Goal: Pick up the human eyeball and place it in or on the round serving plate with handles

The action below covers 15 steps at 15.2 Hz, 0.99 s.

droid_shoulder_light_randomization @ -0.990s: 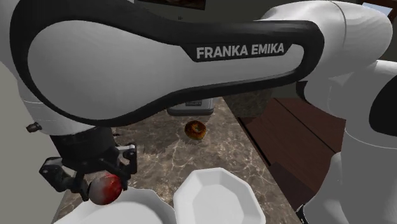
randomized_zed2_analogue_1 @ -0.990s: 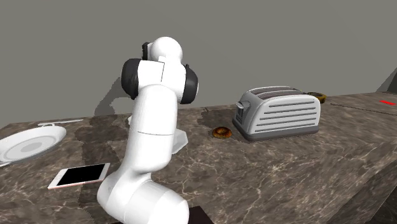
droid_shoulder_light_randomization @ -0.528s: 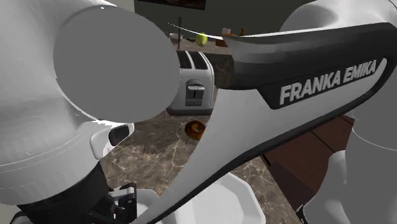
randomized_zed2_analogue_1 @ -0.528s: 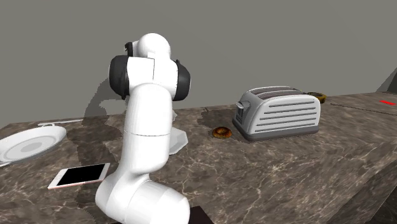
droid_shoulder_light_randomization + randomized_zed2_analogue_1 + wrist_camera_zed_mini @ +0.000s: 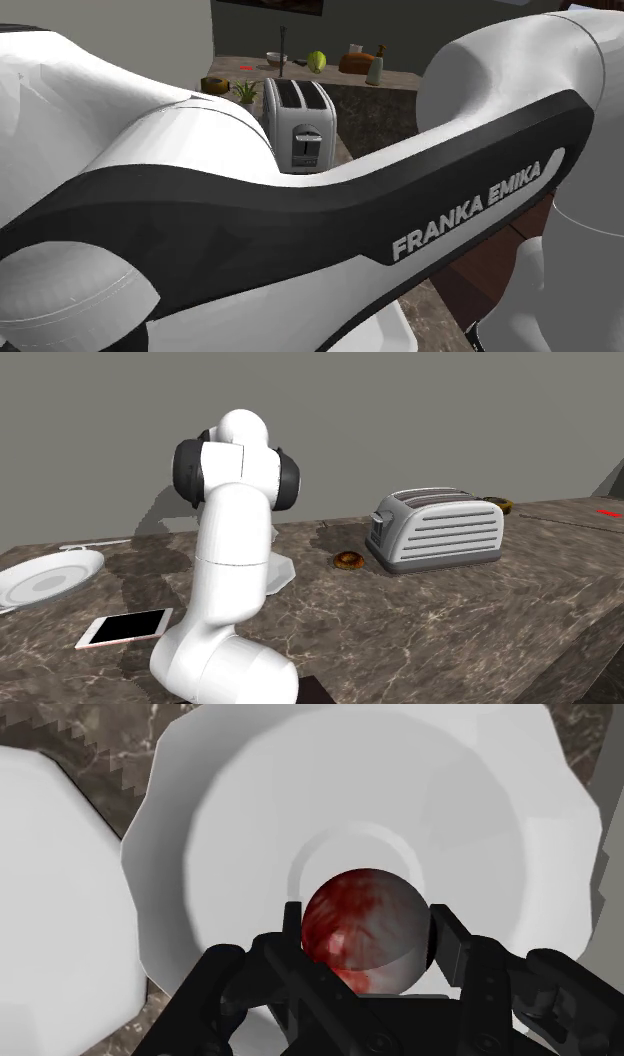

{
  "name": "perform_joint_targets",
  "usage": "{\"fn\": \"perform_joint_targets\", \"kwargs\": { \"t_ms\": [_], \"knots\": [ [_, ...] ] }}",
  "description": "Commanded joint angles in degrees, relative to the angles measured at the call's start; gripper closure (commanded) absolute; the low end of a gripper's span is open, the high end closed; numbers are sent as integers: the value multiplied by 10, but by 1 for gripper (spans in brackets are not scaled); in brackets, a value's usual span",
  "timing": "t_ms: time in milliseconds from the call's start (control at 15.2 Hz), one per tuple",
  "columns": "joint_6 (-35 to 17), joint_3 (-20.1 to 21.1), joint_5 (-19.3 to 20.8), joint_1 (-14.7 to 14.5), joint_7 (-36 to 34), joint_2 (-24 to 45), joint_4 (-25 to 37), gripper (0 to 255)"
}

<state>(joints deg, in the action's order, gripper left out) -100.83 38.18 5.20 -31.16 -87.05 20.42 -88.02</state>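
Two fingers [image 5: 446,942] clasp eyeball [image 5: 362,926], underside hidden; white plate [image 5: 230,814] rim cropped.

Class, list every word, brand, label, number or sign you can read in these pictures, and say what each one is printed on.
"FRANKA EMIKA": white capitals on the dark band of the robot arm, in the shoulder view.
No lettering can be read on the toaster, the phone or the eyeball.
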Motion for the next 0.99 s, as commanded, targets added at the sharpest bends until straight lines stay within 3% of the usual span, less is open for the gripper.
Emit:
{"fn": "perform_joint_targets", "kwargs": {
  "t_ms": [0, 264, 726, 792, 924],
  "knots": [
    [-15, -1, 1, 1, 1, 1, -14, 255],
    [-40, -3, 4, 2, 1, 5, -36, 255],
    [-40, -3, 4, 2, 1, 5, -36, 255],
    [-40, -3, 4, 2, 1, 5, -36, 0],
    [-40, -3, 4, 2, 1, 5, -36, 0]
  ]
}}
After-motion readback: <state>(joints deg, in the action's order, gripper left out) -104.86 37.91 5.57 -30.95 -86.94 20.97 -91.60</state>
